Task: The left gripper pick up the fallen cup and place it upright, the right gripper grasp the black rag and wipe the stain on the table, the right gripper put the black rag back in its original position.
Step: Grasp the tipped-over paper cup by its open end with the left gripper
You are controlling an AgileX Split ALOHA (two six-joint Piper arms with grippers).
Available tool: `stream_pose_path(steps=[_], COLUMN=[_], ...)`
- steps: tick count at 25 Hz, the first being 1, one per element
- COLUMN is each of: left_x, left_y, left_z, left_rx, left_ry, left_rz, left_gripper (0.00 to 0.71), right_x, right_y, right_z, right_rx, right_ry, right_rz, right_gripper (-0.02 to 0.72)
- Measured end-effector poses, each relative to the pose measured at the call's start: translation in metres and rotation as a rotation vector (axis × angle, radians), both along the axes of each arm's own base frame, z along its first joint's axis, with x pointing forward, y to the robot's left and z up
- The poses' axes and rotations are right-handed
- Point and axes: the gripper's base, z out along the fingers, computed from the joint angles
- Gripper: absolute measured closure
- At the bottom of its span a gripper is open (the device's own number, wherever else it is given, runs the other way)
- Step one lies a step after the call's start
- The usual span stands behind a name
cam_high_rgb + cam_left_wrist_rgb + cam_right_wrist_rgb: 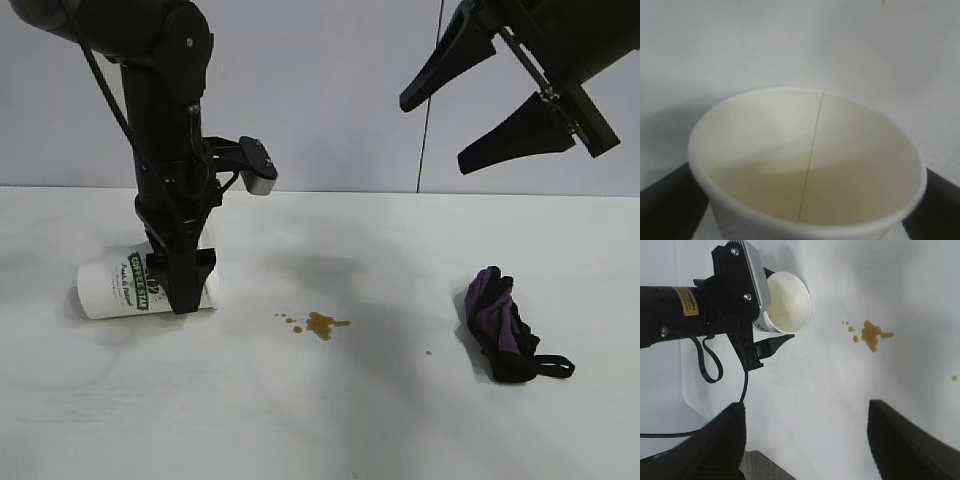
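Note:
The white cup point(115, 288) with a green logo lies on its side at the left of the table point(300, 430), its mouth toward the stain. My left gripper point(178, 285) is down over the cup near its mouth, open, one finger on each side. The left wrist view looks straight into the cup point(810, 165), with black fingers point(665, 205) at both sides. The brown stain point(320, 324) is a splotch near the middle. The black rag point(500, 325), with purple folds, lies at the right. My right gripper point(435, 135) hangs high above it, open and empty.
A lone brown droplet point(428, 352) lies between the stain and the rag. A grey wall point(330, 90) stands behind the table's far edge. In the right wrist view the table's edge point(765, 460) shows between my fingers, with the stain point(872, 334) and cup point(787, 300) beyond.

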Motion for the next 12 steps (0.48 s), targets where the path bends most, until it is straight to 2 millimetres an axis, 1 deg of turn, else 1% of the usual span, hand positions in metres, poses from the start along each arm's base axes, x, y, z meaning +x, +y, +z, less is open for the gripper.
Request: stream_pose_path(steps=[4, 5, 8, 12], left_x=[0.0001, 0.0002, 0.0008, 0.0008], left_y=[0.0000, 0.0001, -0.0002, -0.0002], left_z=[0.0006, 0.0009, 0.0017, 0.0026], left_rx=[0.000, 0.000, -0.001, -0.003], left_ry=[-0.003, -0.003, -0.006, -0.009], left_rz=[0.001, 0.002, 0.002, 0.002], left_gripper=[0.137, 0.152, 0.167, 0.170], right_x=[0.0000, 0.0000, 0.0000, 0.0000], right_y=[0.0000, 0.0000, 0.0000, 0.0000], right_z=[0.0000, 0.0000, 0.0000, 0.0000], right_rx=[0.000, 0.000, 0.000, 0.000], right_ry=[0.000, 0.000, 0.000, 0.000], right_rz=[0.000, 0.000, 0.000, 0.000], right_gripper=[0.231, 0.231, 0.231, 0.231])
